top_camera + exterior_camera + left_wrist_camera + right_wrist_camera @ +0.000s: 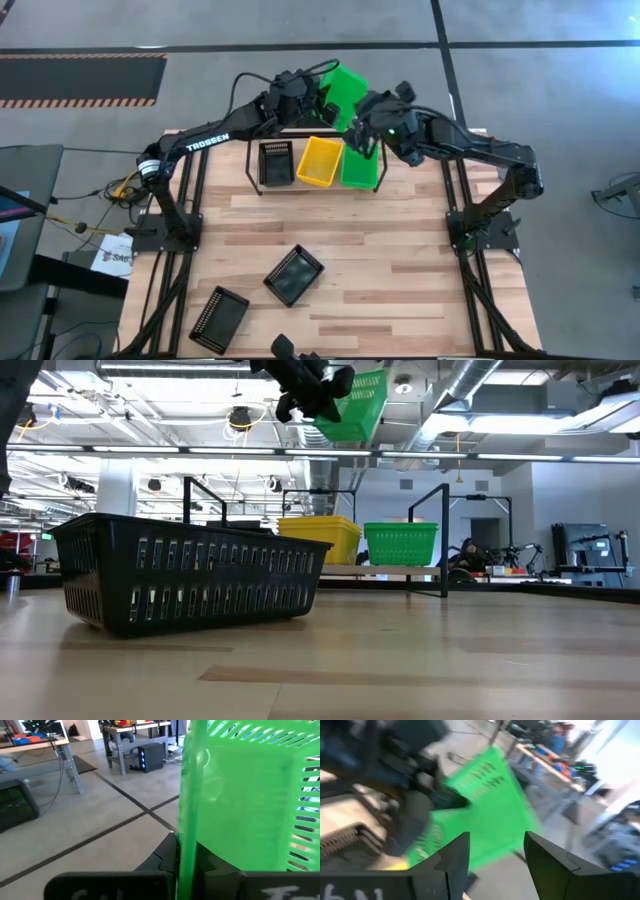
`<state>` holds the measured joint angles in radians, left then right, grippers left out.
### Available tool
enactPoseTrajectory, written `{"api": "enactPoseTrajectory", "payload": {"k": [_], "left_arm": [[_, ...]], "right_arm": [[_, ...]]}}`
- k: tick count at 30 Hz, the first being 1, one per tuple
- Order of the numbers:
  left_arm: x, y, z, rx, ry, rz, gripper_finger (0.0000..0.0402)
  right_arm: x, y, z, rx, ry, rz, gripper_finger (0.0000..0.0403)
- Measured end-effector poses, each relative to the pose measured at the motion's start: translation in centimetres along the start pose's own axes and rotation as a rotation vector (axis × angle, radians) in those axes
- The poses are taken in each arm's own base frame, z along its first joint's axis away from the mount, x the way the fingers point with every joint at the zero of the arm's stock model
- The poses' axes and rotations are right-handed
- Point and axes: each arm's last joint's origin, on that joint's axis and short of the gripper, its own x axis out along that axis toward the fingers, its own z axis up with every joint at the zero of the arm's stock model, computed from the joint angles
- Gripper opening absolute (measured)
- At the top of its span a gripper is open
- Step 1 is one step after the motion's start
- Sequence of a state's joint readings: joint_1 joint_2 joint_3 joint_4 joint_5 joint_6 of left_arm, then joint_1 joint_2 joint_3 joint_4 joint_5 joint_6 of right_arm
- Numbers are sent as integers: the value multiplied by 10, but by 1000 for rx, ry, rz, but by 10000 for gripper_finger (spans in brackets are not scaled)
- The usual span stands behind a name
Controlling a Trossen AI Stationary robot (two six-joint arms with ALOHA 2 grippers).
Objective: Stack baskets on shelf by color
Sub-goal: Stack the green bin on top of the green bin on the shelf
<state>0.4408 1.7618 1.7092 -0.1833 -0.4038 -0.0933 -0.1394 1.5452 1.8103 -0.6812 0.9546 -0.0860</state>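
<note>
Two green baskets are visible: I hold one aloft [345, 85] with the left gripper [322, 97], its jaws clamped on the basket's rim, above the far edge of the desk and over the shelf [263, 189]. In the low view this basket hangs tilted, well above the shelf. The other green basket [359, 167] sits in the shelf's right bay, touching a yellow basket [320, 160] in the middle bay; I cannot tell how many are nested in either. A black basket [276, 162] occupies the left bay.

My right gripper [365, 135] hovers over the shelf's right end, jaws about half open and gripping nothing; its wrist view shows the raised green basket just ahead of its fingers [451, 862].

On the desk [400, 290], well apart from the shelf, a second black basket [294, 275] stands near the middle of the near half, and a third [219, 318] lies beside the near-left corner.
</note>
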Motion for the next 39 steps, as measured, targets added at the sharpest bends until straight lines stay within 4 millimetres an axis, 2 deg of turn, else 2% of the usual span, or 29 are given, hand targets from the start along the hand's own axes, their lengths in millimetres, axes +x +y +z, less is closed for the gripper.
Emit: {"api": "enactPoseTrajectory", "payload": {"k": [4,8,10,15,18,27,39], "left_arm": [[0,-1,0,0,1,-11,0],[0,-1,1,-6,-10,-28,0],[0,-2,3,-19,-27,-38,0],[0,-2,5,-23,-44,-40,0],[0,-2,6,-19,-59,-42,0],[0,-6,6,1,-73,-65,0],[-1,-13,4,12,-63,-109,0]], "right_arm": [[-14,-12,-9,-8,69,-98,209],[-17,-19,-17,128,120,-67,204],[-16,-16,-21,157,142,-34,202],[-8,6,-28,136,169,26,200],[-4,14,-27,138,162,28,201],[-7,14,-6,114,18,57,197],[15,9,-13,90,73,-3,193]]}}
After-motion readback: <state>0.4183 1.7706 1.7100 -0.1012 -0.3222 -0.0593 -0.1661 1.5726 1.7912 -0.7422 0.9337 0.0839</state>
